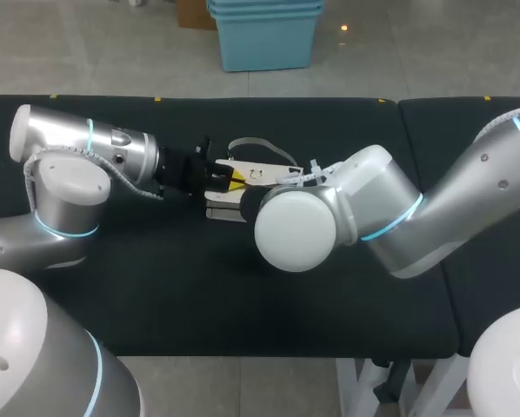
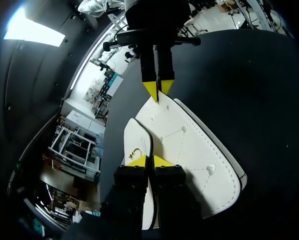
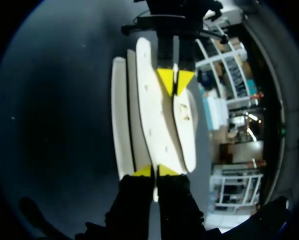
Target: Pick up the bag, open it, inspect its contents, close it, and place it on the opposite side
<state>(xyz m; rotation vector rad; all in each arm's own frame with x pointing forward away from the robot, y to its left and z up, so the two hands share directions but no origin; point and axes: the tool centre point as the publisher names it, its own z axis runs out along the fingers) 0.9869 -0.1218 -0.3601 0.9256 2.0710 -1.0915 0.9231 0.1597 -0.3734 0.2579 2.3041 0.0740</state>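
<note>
right arm (image 1: 390, 208) hides much of bag (image 1: 262, 171)

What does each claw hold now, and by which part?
The white bag: the left claw pinches its edge at one end, and the right claw pinches it at the opposite end.

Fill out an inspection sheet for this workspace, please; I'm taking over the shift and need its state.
Surface: black table, matte.
Job's things: white bag with stitched lines and studs, held between both grippers; its grey strap loops out behind it. Whether the bag is off the table cannot be told.
Clutter: nothing seen.
Grippers: left gripper shut on one end of the bag; right gripper shut on the opposite end.
Cables: grey hose looped on the left arm; white cable at the wrist of the right arm.
Surroundings: nothing seen reaching over the table.
</note>
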